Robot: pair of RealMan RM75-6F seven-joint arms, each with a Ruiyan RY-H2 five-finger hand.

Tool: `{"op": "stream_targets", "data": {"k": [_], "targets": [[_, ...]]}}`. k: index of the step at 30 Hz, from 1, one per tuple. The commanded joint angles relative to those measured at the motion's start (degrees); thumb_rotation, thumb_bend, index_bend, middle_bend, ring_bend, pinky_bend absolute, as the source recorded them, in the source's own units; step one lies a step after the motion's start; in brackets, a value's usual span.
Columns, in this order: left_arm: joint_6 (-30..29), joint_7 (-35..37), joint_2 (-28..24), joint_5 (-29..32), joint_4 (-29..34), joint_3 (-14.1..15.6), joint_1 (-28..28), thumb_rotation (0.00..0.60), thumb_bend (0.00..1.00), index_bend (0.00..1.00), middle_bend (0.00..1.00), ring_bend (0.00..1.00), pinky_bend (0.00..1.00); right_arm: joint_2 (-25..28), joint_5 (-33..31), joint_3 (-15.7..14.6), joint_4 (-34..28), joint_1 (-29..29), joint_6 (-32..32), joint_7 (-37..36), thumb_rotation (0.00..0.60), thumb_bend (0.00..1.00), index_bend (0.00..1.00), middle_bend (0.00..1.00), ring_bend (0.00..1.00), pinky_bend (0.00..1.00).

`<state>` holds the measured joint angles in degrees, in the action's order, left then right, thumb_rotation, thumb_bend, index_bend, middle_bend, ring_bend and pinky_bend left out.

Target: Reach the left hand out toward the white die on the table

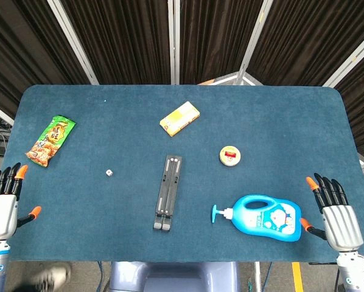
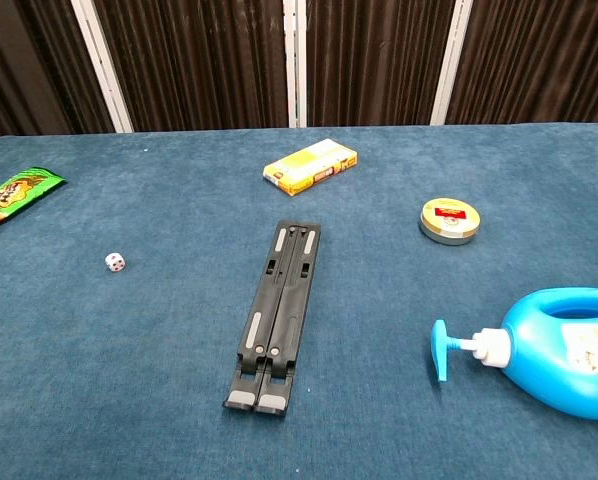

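The small white die (image 1: 109, 173) lies on the blue table (image 1: 97, 121), left of centre; the chest view shows the die (image 2: 115, 262) at mid-left. My left hand (image 1: 2, 204) hovers at the table's front-left corner, fingers straight and apart, holding nothing, well to the left of the die and nearer the front edge. At the front-right corner my right hand (image 1: 333, 210) is likewise spread with nothing in it. Neither hand appears in the chest view.
A green snack bag (image 1: 51, 140) lies left of the die. A black folded stand (image 1: 167, 192) sits at centre, with a yellow box (image 1: 179, 118) behind it. To the right are a round tin (image 1: 231, 156) and a blue pump bottle (image 1: 264, 215).
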<state>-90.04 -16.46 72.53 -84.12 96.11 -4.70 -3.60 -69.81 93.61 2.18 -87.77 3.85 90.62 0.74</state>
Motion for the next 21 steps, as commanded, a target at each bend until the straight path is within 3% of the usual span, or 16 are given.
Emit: {"op": "stream_targets", "data": {"k": [1, 13, 18, 21], "targets": [[0.00, -0.01, 0.01, -0.01, -0.02, 0.00, -0.01, 0.600, 0.17, 0.00, 0.00, 0.00, 0.00, 0.04, 0.06, -0.05, -0.08, -0.02, 0.03, -0.03, 0.600, 0.08, 0.00, 0.00, 0.00, 0.00], [0.46, -0.40, 0.12, -0.16, -0.13, 0.08, -0.34, 0.600, 0.17, 0.00, 0.00, 0.00, 0.00, 0.18, 0.33, -0.17, -0.15, -0.04, 0.12, -0.28, 0.600, 0.08, 0.00, 0.00, 0.00, 0.00], [3.42, 0.43, -0.58, -1.07, -1.37, 0.04, -2.36, 0.600, 0.17, 0.01, 0.00, 0.00, 0.00, 0.14, -0.41, 0.05, -0.11, 0.13, -0.50, -0.36, 0.600, 0.08, 0.00, 0.00, 0.00, 0.00], [7.07, 3.41, -1.38, -3.68, -3.93, -0.12, -5.59, 0.600, 0.17, 0.08, 0.00, 0.00, 0.00, 0.18, -1.08, 0.19, 0.11, 0.24, -1.05, -0.76, 0.600, 0.08, 0.00, 0.00, 0.00, 0.00]]}}
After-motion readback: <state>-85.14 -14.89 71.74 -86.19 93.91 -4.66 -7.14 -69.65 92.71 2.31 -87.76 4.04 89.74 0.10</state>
